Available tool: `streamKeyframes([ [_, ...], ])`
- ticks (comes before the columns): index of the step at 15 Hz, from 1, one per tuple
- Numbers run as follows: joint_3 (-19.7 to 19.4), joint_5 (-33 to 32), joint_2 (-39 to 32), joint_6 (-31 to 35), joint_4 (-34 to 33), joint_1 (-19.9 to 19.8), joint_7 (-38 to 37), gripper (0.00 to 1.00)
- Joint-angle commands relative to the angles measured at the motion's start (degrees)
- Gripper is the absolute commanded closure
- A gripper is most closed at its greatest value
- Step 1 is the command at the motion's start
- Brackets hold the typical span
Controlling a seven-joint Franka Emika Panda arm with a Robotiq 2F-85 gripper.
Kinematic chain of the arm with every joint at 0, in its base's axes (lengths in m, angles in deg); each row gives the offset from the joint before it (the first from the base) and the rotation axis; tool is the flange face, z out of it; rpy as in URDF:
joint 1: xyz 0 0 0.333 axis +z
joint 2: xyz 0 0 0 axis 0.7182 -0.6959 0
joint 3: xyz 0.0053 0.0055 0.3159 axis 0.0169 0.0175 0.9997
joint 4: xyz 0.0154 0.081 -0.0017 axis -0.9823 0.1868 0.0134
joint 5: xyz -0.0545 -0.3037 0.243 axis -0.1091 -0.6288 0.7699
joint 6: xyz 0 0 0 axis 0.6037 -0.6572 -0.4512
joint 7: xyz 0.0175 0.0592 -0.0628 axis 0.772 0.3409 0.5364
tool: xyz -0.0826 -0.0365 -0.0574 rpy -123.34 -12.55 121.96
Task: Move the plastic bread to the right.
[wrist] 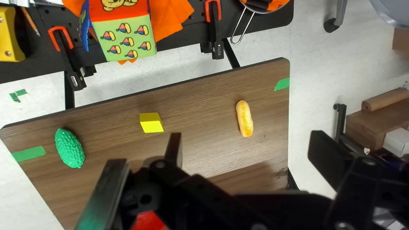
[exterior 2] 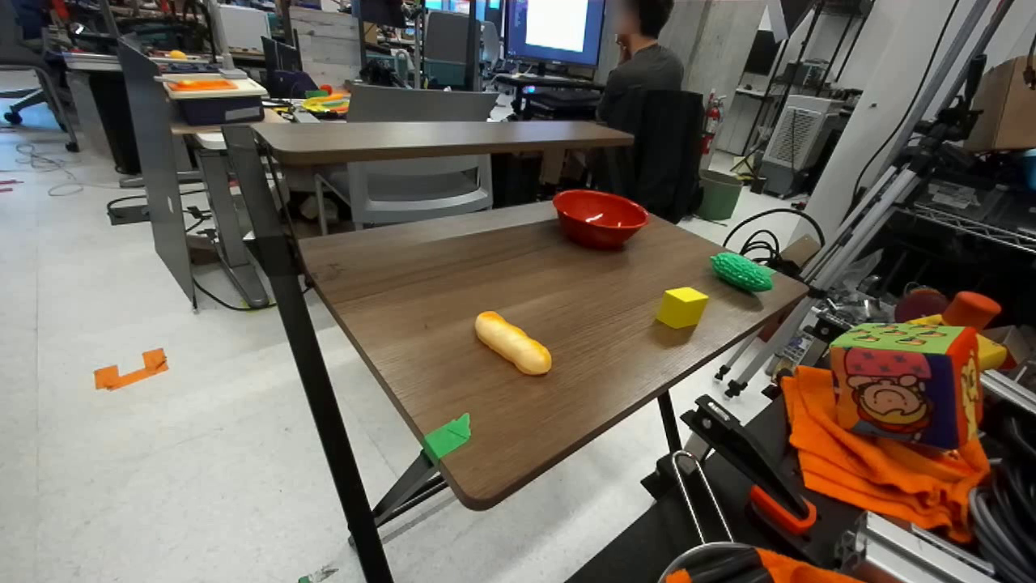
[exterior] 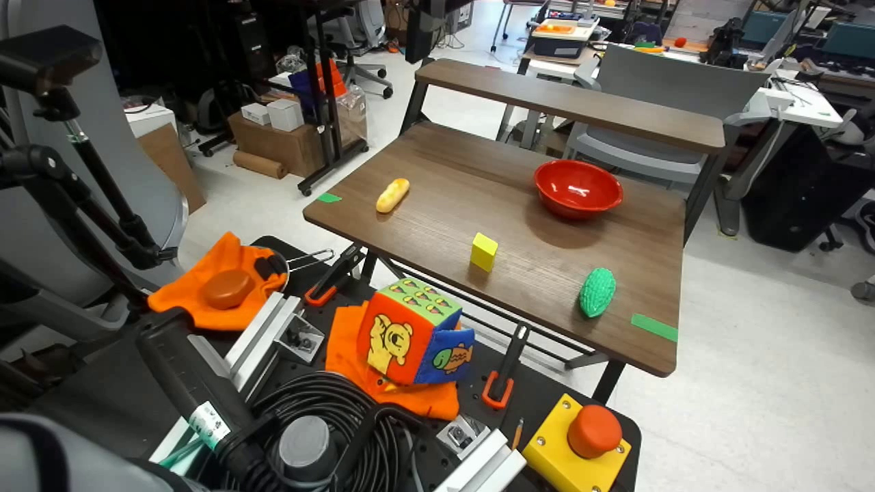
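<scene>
Across the block [exterior: 484,251] from the green toy [exterior: 598,292], the bread [exterior: 393,196] lies on the desk [exterior: 472,184]. My gripper [wrist: 243,148] hangs spread, empty. I risk rolling the bread with an off-centre pinch, or hitting the block if I carry it right too low.

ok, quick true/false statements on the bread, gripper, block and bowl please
1. The plastic bread lies on the table. True.
2. The gripper holds the bread. False: only the table touches the bread.
3. In the wrist view, the yellow block sits between the bread and the green object. True.
4. The red bowl stands opening up. True.
5. The yellow block is inside the red bowl. False: it sits apart, on the table.
</scene>
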Motion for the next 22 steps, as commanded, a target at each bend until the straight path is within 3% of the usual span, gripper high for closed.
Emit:
streamKeyframes([
  [1, 5.5, -0.3, -10.0, 3.1, -4.6, 0.7, -4.6, 0.0],
  [5, 12.8, -3.0, -23.3, 7.3, -10.6, 0.2, -11.6, 0.0],
  [6, 16.0, -3.5, -26.9, 8.4, -12.3, -1.7, -12.9, 0.0],
  [9, 21.3, -10.5, -37.7, 11.5, -17.6, -4.4, -19.2, 0.0],
  [12, 24.1, -21.6, -48.9, 14.5, -23.2, -6.6, -27.2, 0.0],
  [13, 23.9, -25.0, -52.5, 14.4, -25.4, -6.8, -29.2, 0.0],
  [14, 19.0, -28.9, -56.2, 14.5, -27.5, -2.2, -32.3, 0.0],
  [17, 13.1, -33.8, -67.1, 12.0, -36.0, 3.3, -35.5, 0.0],
  [22, 6.6, -29.7, -80.8, 7.9, -49.4, 11.4, -32.7, 0.0],
])
